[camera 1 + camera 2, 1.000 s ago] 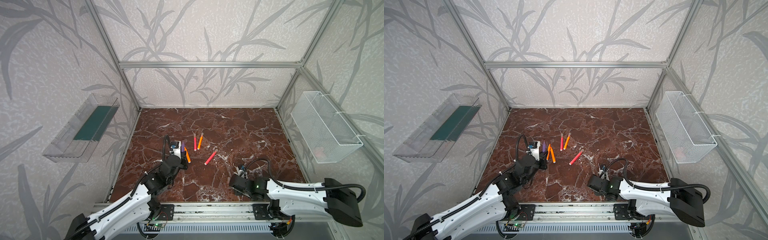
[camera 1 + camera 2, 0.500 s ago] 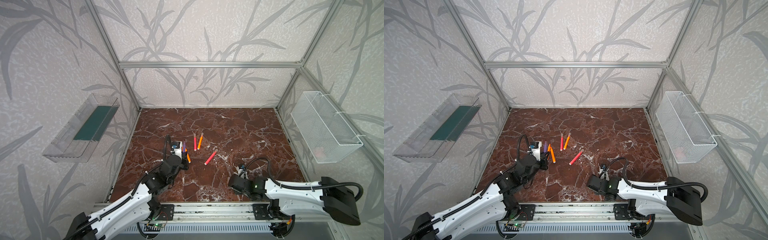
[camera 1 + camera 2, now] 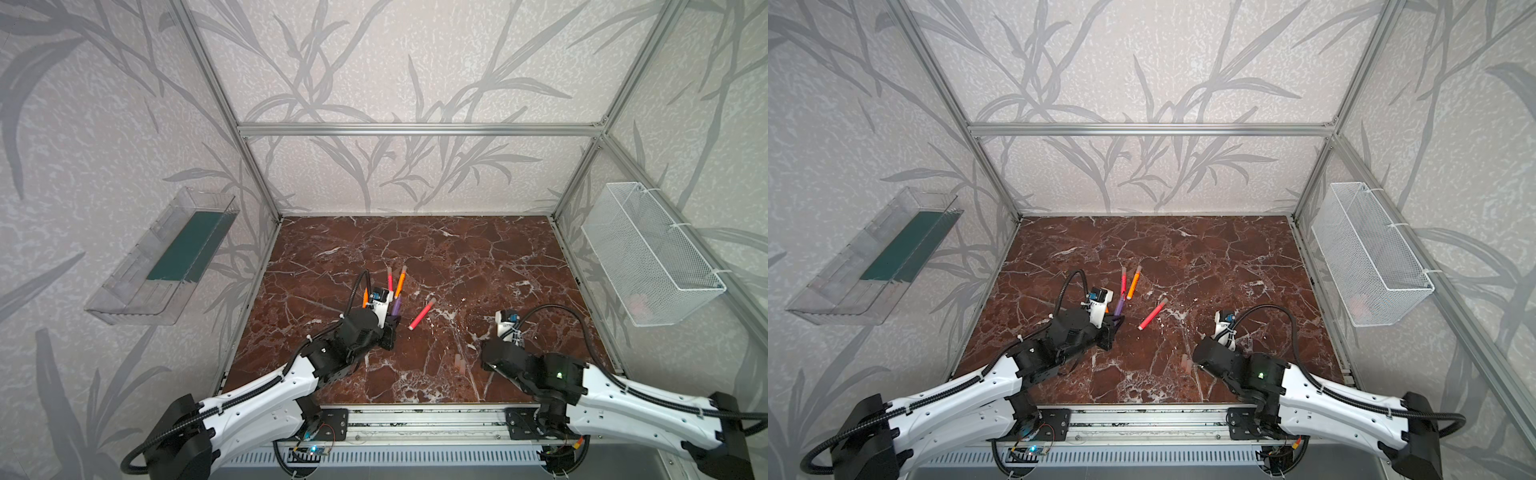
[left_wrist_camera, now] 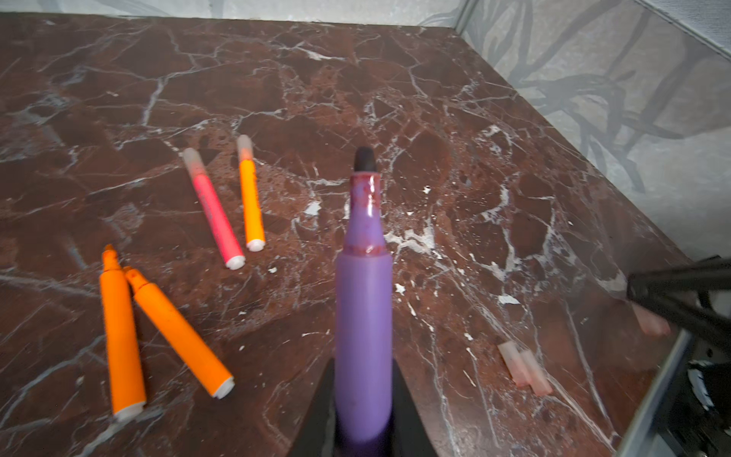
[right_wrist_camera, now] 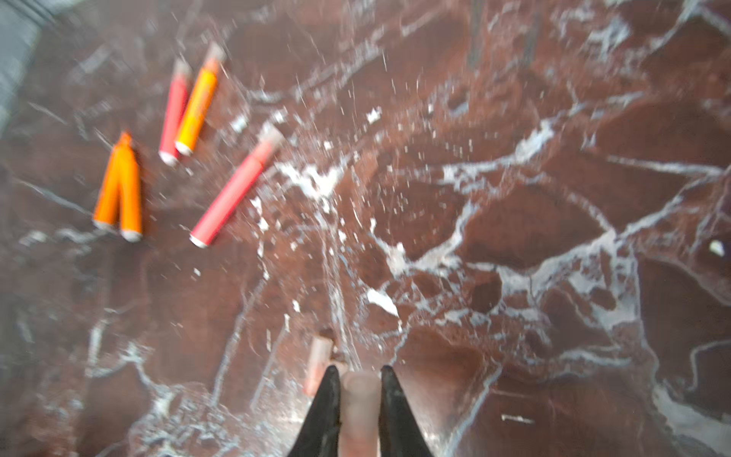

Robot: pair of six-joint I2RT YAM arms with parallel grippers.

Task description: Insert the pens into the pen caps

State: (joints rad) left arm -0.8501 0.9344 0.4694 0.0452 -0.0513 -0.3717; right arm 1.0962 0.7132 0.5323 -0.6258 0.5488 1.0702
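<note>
**Left gripper** (image 4: pixel 364 399): the jaws are clamped on the barrel of the purple pen (image 4: pixel 364 300). The pen projects straight out past the black fingers (image 4: pixel 316 419) with its dark bare tip leading. It is held clear of the marble table (image 4: pixel 455 118).

**Right gripper** (image 5: pixel 359 374): the jaws are clamped on one pale pen cap (image 5: pixel 360 411). The cap sits lengthwise between the two fingers. This gripper is low over the table. The right wrist view is blurred, so fine detail of the cap cannot be read.

**Parts on the table, located from the grippers**

- Two loose caps (image 4: pixel 514 362) lie side by side and touching. They are just beside the right gripper, on the side facing the left gripper.
- Two uncapped orange pens (image 4: pixel 118 336) lie beside the left gripper, on the side away from the right gripper. Their tips meet and their white butt ends are spread, forming a narrow V.
- A capped red-pink pen (image 4: pixel 213 209) and a capped orange pen (image 4: pixel 251 198) lie just beside each other, beyond the purple pen's tip. Their butt ends face the left gripper and their capped ends point away from it.
- A second capped red-pink pen (image 3: pixel 422 313) lies alone between the two grippers, nearer the left one. Its capped end points away from the left gripper.
</note>
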